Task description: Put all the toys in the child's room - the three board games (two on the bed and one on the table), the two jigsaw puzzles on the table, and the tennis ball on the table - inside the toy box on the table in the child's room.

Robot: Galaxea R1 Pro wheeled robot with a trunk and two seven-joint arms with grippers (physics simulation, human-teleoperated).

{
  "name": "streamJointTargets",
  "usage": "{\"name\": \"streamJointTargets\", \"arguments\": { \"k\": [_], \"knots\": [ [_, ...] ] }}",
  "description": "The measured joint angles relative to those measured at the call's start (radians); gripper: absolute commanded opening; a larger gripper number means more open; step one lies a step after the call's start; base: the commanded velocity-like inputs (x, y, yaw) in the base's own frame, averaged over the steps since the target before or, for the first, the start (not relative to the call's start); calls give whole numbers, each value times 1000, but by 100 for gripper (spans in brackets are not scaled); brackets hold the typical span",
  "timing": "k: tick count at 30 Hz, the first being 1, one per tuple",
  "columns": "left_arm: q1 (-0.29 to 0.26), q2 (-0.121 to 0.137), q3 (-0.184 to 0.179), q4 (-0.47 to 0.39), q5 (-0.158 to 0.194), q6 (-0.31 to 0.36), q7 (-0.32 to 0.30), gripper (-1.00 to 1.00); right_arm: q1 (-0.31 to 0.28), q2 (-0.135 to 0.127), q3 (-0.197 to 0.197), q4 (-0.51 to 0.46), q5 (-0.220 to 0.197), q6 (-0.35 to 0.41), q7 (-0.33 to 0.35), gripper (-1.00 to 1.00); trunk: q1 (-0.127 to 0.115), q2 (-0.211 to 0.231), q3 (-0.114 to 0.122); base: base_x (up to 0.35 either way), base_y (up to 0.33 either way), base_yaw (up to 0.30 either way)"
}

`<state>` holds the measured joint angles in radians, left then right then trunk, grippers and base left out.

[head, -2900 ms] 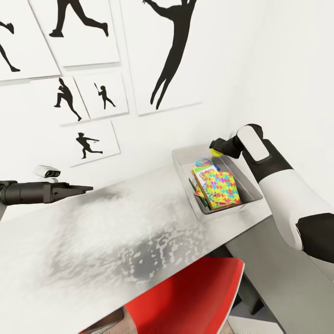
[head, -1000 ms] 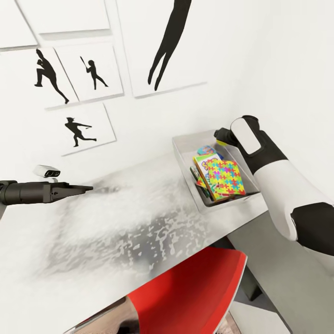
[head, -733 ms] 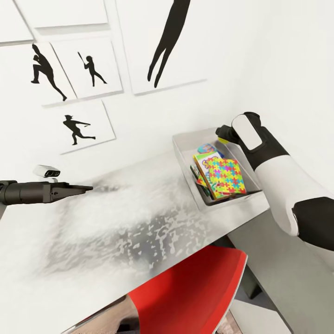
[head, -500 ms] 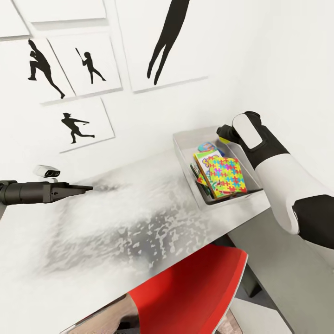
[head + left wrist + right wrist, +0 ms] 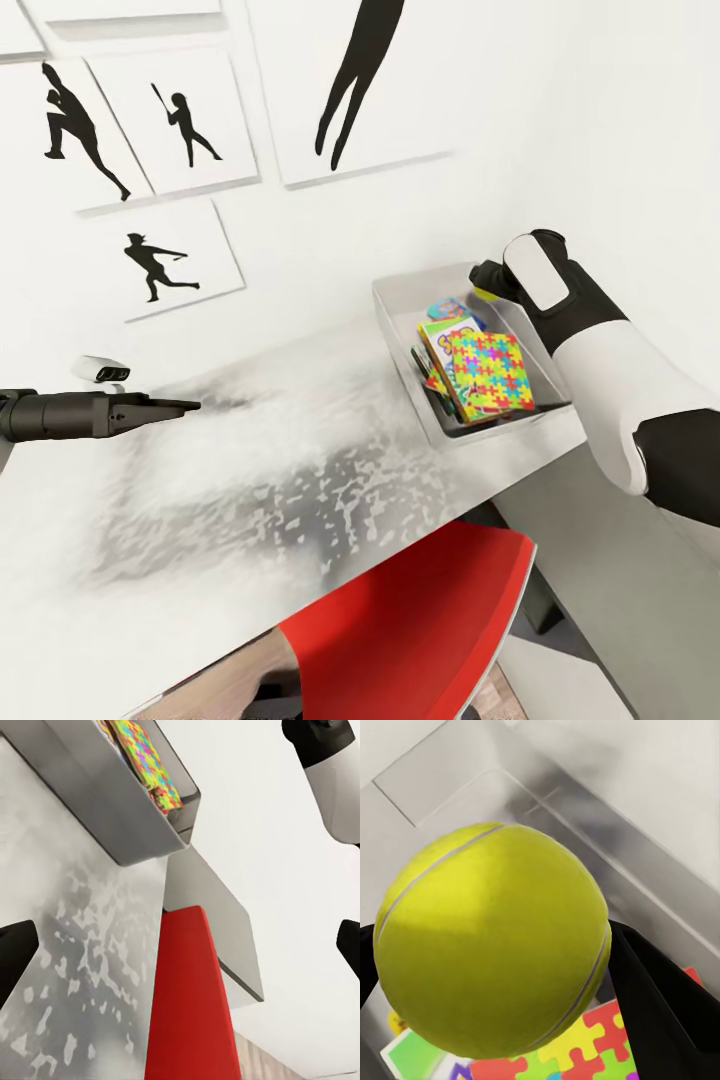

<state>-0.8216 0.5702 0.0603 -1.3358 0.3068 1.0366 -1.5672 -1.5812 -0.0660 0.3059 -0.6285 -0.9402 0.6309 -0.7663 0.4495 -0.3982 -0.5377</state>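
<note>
The right gripper [image 5: 487, 290] is hanging over the far end of the shallow grey toy box with flared sides [image 5: 400, 340], its black fingers [image 5: 660, 997] clamped on the small yellow-green tennis ball [image 5: 491, 937]. In the right wrist view the ball is sitting between the pads with a pale seam curving across it, and below it there are the bright jigsaw pieces [image 5: 585, 1050] and printed game boxes, with bare grey bin showing only beyond the ball. The box's far rim is sitting close to the white wall [image 5: 600, 130], so not much room on that side of the gripper.

Nearer the robot than the gripper, the bin is already holding a thin puzzle slab of yellow, pink, green and blue pieces [image 5: 490, 373], leaning on flat printed game boxes [image 5: 437, 340].

The left gripper [image 5: 170, 406] is hovering well apart from the box, over the pale grey mottled table top [image 5: 250, 470], fingers wide apart and holding nothing. Loads of clear surface between it and the bin. A red chair [image 5: 420, 620] is tucked under the table's near edge.
</note>
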Motion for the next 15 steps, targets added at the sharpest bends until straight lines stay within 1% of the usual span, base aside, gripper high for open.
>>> {"name": "streamJointTargets", "arguments": {
  "k": [12, 15],
  "knots": [
    [0, 0, 0, 0, 0, 0, 0, 100, -1, -1, 0, 1, 0, 0, 0, -100, 0, 0, -20, 0, 0, 0],
    [0, 1, 0, 0, 0, 0, 0, 100, -14, 0, 0, 3, 0, -1, 0, -100, 0, 0, -24, 0, 0, 0]
  ]
}}
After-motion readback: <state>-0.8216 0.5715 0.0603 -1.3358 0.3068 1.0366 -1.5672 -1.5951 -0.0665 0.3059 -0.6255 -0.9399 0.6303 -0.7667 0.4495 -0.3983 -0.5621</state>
